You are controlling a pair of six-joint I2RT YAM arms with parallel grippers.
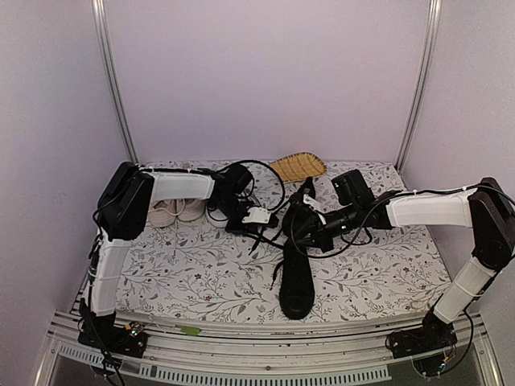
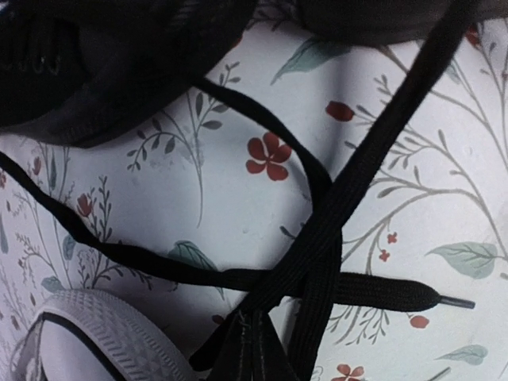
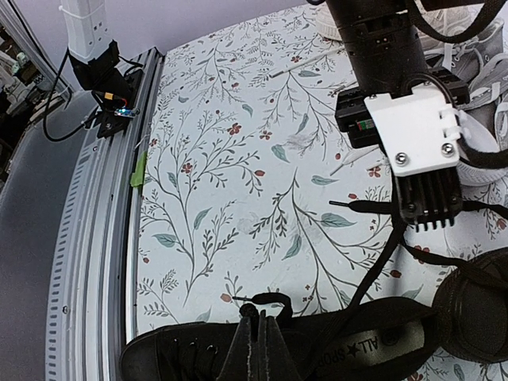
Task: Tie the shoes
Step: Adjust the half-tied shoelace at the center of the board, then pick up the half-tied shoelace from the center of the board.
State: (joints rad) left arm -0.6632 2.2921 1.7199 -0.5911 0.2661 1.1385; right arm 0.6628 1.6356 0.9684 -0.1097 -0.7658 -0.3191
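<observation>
As the left gripper [image 2: 248,337] clamps its jaws on a black lace [image 2: 373,159] just past the heel of the black shoe [image 1: 296,277], the tying job looks to be at its opening step: gathering the loose ends. The shoe lies on the floral cloth [image 1: 201,273] between the two arms, its toe towards their bases, with no knot or bow to be seen on it. The held lace runs straight from the left gripper's tips back towards the shoe. A free end [image 2: 413,294], aglet showing, lies flat on the cloth and crosses the lace close to those tips. The right gripper [image 3: 255,333] sits right at the shoe's side, over the eyelets, with its jaws shut. A short curl of lace [image 3: 266,299] lies just off its tips, but whether it is pinched cannot be told. A dark shape [image 3: 476,309] beyond the shoe's heel may be the mate, though it is too hidden to say. Beige shoes [image 1: 173,211] stand well off to the shoe's left, and a white toe cap [image 2: 87,333] lies near the left gripper. The next move probably calls for drawing the two ends across each other over the shoe. It would need firm grips, and a pull gentle enough not to drag the shoe.
</observation>
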